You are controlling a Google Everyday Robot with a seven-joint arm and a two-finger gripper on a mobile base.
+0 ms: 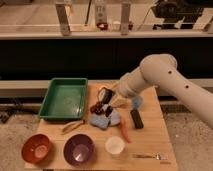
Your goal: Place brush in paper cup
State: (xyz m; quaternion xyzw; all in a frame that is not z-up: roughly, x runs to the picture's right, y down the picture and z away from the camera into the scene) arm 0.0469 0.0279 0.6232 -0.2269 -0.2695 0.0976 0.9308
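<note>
Reaching in from 3 o'clock (12 o'clock being the far edge), the white arm (165,75) is spanning the right half of the table (150,139). The end effector (106,98) is hanging over the middle of the table, slightly toward 12 o'clock. Its fingers are standing closed and are gripping the brush (102,94), which is showing at the tip as a dark bristly head with a pale part. Whether the brush is touching anything beneath it cannot be told.

At 6 o'clock of the end effector, a dark reddish item (97,108) is lying against a blue cloth (106,121). The paper cup (115,145) is standing upright, mouth up, near the front edge at 6 o'clock, well apart from the brush.

- A purple bowl (79,149) is sitting near the cup at 7 o'clock.
- An orange bowl (36,148) is sitting in the front corner at 8 o'clock.
- A green tray (65,100) is occupying 10 o'clock.
- A tan utensil (74,126) is lying between the tray and the purple bowl.
- A black block (136,119) is lying at 3 o'clock.
- A blue-grey cup (136,102) is standing just beyond the block, beside the arm.
- An orange stick-shaped item (124,132) is lying between the cloth and the paper cup.
- A spoon (150,156) is lying at 5 o'clock by the front edge.
</note>
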